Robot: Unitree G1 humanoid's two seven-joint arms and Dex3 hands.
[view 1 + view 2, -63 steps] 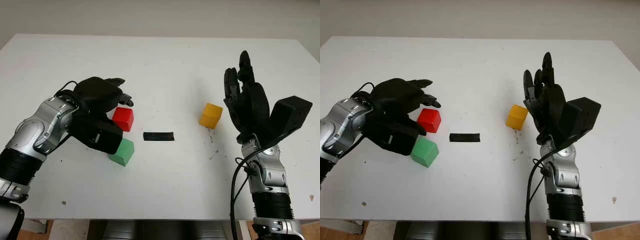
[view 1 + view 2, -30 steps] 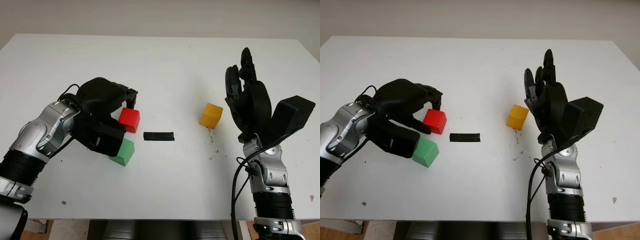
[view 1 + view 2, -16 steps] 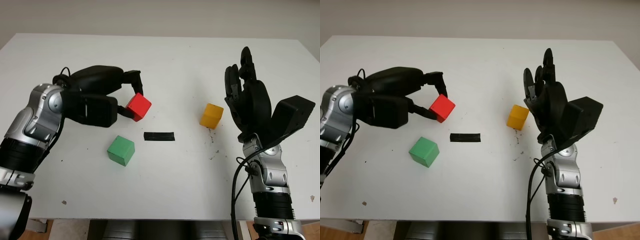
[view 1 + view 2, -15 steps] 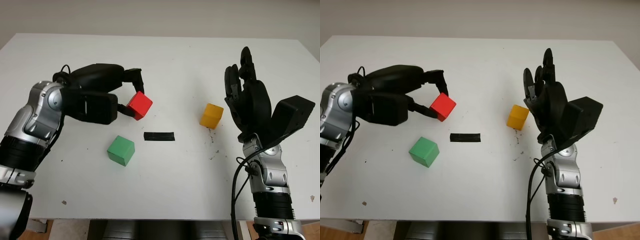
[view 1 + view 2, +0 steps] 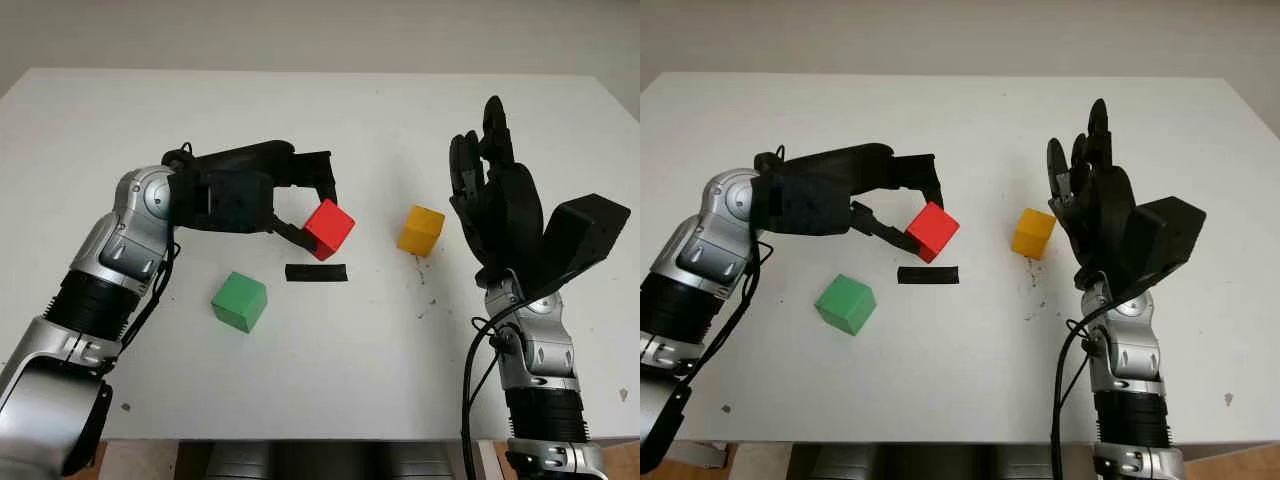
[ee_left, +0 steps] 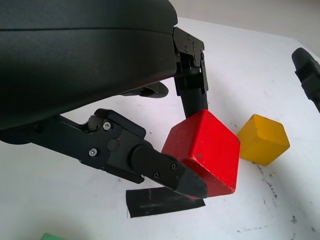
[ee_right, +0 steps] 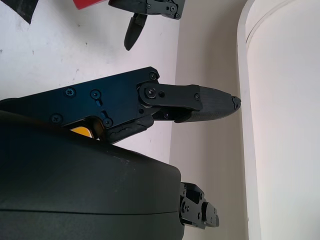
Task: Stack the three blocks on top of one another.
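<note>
Head views, left hand (image 5: 300,195): closed on the red block (image 5: 329,229), which it holds tilted above the desk (image 5: 330,100), just over the black tape strip (image 5: 316,272); one finger is behind the block, one at its near-left face.
Head views, red block: its left faces are partly covered by the fingers; its underside is hidden.
Head views, green block (image 5: 239,301): flat on the desk, near and left of the tape, apart from the left hand and clear on all sides.
Head views, yellow block (image 5: 420,230): on the desk right of the red block, just beside the right hand (image 5: 495,205); whether they touch cannot be told.
Head views, right hand: open, raised palm-left with fingers pointing up, holding nothing.
Head views, room: broad bare desk beyond the blocks and toward the near edge; small dark specks lie near the yellow block.
Left wrist view, red block (image 6: 205,152): pinched between two black fingers (image 6: 165,172), the tape (image 6: 160,201) below it, the yellow block (image 6: 263,139) past it with a gap between; a green corner is cut off at the picture's edge.
Right wrist view, right hand's fingers (image 7: 200,104): stretched out with nothing between them; a sliver of yellow (image 7: 82,132) shows behind the shell, and most of that block is hidden.
</note>
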